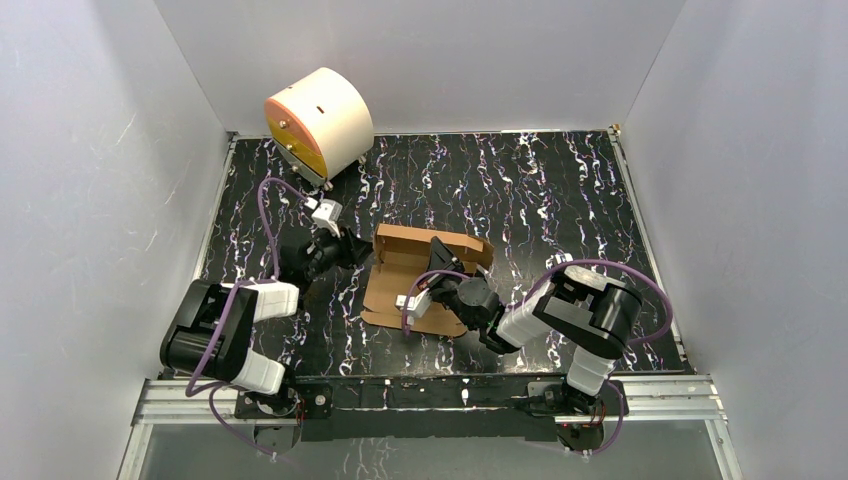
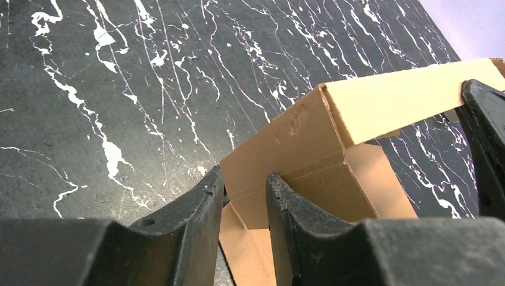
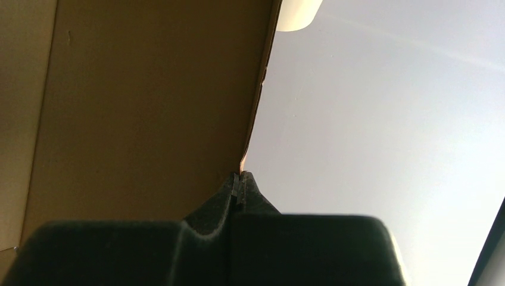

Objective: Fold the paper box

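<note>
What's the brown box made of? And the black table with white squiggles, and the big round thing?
The paper box looks like plain brown cardboard: matte, creased, thin raw edges. The table seems a smooth black sheet with marble-like white streaks, perhaps printed. The cylinder looks like smooth cream plastic with an orange face, though I can't be sure.

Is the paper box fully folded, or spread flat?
Partly folded. The paper box has far walls standing, a corner creased upright in the left wrist view; its near panel lies flat on the table.
</note>
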You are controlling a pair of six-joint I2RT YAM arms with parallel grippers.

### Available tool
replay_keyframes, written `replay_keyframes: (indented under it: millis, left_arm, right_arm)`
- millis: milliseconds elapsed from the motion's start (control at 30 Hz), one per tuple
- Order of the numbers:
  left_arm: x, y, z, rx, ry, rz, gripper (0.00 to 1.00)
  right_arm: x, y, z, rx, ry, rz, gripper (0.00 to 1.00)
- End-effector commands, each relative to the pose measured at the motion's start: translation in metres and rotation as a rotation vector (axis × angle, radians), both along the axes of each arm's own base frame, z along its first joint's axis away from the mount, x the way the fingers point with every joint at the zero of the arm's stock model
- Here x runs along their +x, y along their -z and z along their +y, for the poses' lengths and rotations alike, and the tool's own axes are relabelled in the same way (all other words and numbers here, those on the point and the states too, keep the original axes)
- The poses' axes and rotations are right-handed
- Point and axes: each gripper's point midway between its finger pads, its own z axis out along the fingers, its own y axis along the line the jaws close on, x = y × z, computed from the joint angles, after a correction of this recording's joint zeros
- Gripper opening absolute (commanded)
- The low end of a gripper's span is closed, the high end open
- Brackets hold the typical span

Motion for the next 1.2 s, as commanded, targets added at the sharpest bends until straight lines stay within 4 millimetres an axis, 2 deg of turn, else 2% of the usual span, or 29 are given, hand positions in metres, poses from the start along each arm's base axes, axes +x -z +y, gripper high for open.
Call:
replay_keyframes:
  millis: [0, 267, 800, 1167]
  left_arm:
    - [-0.002, -0.02, -0.006, 0.001, 0.018, -0.103, 0.31]
    - [-0.005, -0.02, -0.01, 0.023, 0.015, -0.145, 0.31]
    - [0.004, -0.029, -0.022, 0.006, 0.012, -0.217, 0.3]
    - [0.0, -0.029, -0.029, 0.022, 0.074, -0.28, 0.35]
  right_arm:
    - [-0.002, -0.014, 0.011, 0.048, -0.036, -0.001, 0.0]
    - [-0.002, -0.01, 0.012, 0.043, -0.039, 0.018, 0.0]
    - [-0.003, -0.001, 0.012, 0.027, -0.048, 0.081, 0.0]
    - [-0.006, 0.007, 0.016, 0.012, -0.065, 0.144, 0.0]
